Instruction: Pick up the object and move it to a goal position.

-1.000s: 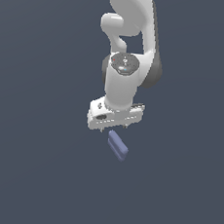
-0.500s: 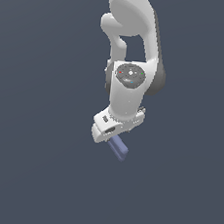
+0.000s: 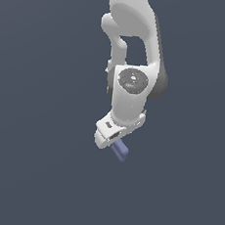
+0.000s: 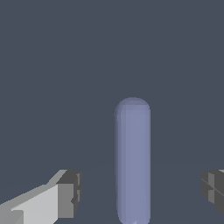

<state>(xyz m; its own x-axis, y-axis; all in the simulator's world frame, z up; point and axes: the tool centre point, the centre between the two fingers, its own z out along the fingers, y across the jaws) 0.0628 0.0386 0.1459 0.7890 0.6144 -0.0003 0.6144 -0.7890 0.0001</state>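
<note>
The object is a small periwinkle-blue bar (image 3: 121, 150) lying on the dark grey floor, partly hidden under the white gripper head (image 3: 113, 132) in the exterior view. In the wrist view the bar (image 4: 132, 159) lies lengthwise between the two fingers, with one grey fingertip (image 4: 70, 193) on one side and the other (image 4: 212, 189) on the far side. The gripper (image 4: 141, 192) is open, its jaws wide apart and not touching the bar. The gripper hangs low, just above the bar.
The white arm (image 3: 133, 48) rises from the gripper toward the top of the exterior view. The floor (image 3: 35, 165) is a plain dark grey-blue surface with nothing else on it.
The arm has come down and turned, bringing the gripper head over the bar, which now shows only partly. The bar has not moved.
</note>
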